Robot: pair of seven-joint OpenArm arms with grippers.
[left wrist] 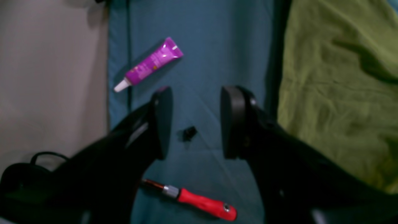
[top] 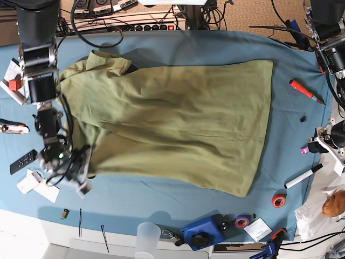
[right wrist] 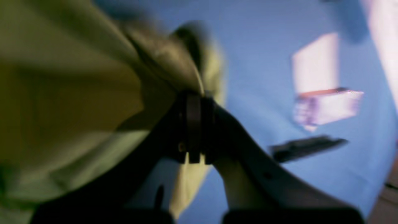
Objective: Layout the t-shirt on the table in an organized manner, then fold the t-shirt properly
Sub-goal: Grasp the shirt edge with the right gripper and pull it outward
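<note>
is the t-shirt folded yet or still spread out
Spread, not folded: the t-shirt lies open across the table, one corner pinched in the right claw.

The base view looks straight down from high above on the whole surface. Each wrist view sits close behind its own end effector, looking down past it. All three share the shirt; the red screwdriver appears in two.

Beige floor beyond; tangled black cables along far edge
</note>
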